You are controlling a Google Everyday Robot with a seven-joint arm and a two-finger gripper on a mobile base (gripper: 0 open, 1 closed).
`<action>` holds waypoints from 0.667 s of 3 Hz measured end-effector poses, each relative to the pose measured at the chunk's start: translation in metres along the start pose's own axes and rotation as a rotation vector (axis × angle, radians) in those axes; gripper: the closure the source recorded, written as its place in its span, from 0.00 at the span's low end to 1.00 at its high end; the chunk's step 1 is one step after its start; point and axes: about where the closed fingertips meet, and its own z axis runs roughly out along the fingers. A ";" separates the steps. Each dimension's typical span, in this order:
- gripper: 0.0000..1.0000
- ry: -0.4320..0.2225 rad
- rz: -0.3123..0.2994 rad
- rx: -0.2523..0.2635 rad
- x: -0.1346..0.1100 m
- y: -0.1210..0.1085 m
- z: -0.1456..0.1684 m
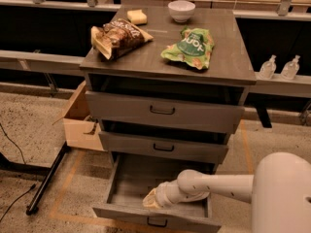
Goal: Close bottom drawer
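Observation:
The bottom drawer (127, 182) of the grey wooden cabinet stands pulled out, a wide shallow box with a small dark handle (156, 223) on its front panel. Its floor looks bare. My white arm comes in from the lower right, and my gripper (150, 200) hangs over the inside of the drawer, just behind the front panel near its middle. The two drawers above it, the middle (163, 148) and top (162, 111), are not pulled out as far.
On the cabinet top lie a brown snack bag (116, 37), a green chip bag (191, 47), a white bowl (181, 10) and a yellow sponge (137, 17). An open cardboard box (80, 121) stands left of the cabinet. A black stand leg (47, 177) and cables lie on the floor at left. Two bottles (278, 67) stand at right.

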 end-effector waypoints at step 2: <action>1.00 -0.054 0.075 -0.066 0.013 0.032 0.064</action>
